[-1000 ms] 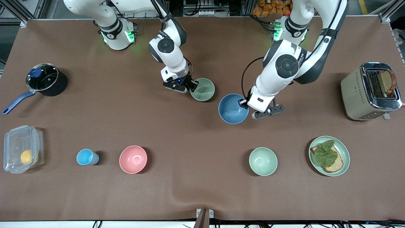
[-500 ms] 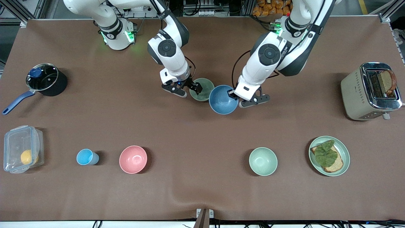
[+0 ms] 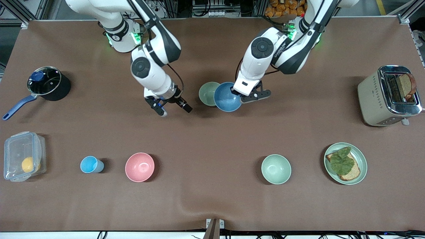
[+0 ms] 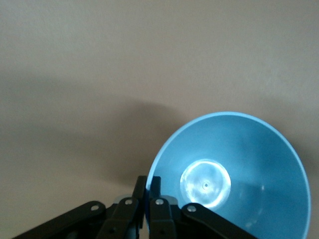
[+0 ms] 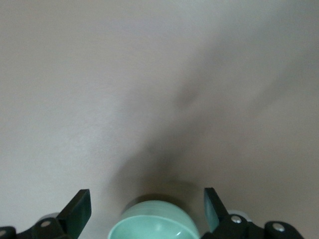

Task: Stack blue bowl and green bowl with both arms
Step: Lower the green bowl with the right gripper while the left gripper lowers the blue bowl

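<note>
The blue bowl (image 3: 226, 98) hangs tilted in my left gripper (image 3: 239, 96), which is shut on its rim. It is over the edge of the green bowl (image 3: 206, 93) and covers the part toward the left arm's end. The green bowl stands upright on the table. In the left wrist view my left gripper (image 4: 148, 180) pinches the blue bowl's rim (image 4: 249, 164). My right gripper (image 3: 176, 111) is open and empty, apart from the green bowl, toward the right arm's end. In the right wrist view the green bowl (image 5: 152, 224) shows between the open right gripper's (image 5: 147, 208) fingers, untouched.
Nearer the front camera stand a pale mint bowl (image 3: 276, 169), a green plate with toast (image 3: 345, 163), a pink bowl (image 3: 139, 167), a light-blue cup (image 3: 90, 164) and a clear box (image 3: 23, 156). A pot (image 3: 46, 83) and a toaster (image 3: 388, 95) stand at the table's ends.
My left gripper carried the blue bowl toward the green bowl until it overlaps it. My right gripper let go of the green bowl's rim, opened and drew away toward the right arm's end.
</note>
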`<state>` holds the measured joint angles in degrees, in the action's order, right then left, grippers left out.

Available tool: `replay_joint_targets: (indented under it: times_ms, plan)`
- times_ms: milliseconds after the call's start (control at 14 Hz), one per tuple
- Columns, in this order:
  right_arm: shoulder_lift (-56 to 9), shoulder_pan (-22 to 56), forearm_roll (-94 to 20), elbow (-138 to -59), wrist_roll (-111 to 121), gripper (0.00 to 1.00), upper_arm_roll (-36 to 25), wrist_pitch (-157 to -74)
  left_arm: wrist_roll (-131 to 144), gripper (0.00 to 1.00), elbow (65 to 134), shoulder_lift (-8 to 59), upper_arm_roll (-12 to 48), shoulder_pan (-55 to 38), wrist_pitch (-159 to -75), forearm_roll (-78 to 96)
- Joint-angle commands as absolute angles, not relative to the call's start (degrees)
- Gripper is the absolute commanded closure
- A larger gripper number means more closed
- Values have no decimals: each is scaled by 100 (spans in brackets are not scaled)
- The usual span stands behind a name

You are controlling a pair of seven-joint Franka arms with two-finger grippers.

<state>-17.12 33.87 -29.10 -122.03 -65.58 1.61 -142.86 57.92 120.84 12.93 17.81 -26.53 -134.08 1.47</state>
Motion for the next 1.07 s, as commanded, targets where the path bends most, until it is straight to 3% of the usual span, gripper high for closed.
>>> replay_joint_targets:
  times_ms: [0, 357, 714, 1000]
  plan:
    - [-2082, 3366, -4004, -12217, -6636, 0, 237, -14335, 6108, 100, 12120, 1414, 1767, -2881, -13709, 0]
    - [-2671, 3620, -5261, -12234, -6565, 0, 272, -14676, 6784, 100, 12068, 1906, 1767, -3225, -14159, -605]
    - [-2698, 3849, -6159, -12217, -6531, 0, 273, -14704, 6855, 100, 11796, 2294, 1758, -3436, -14177, -615]
    - [-2698, 3858, -6205, -12226, -6381, 0, 272, -14687, 6891, 100, 11672, 2355, 1758, -3507, -14177, -615]
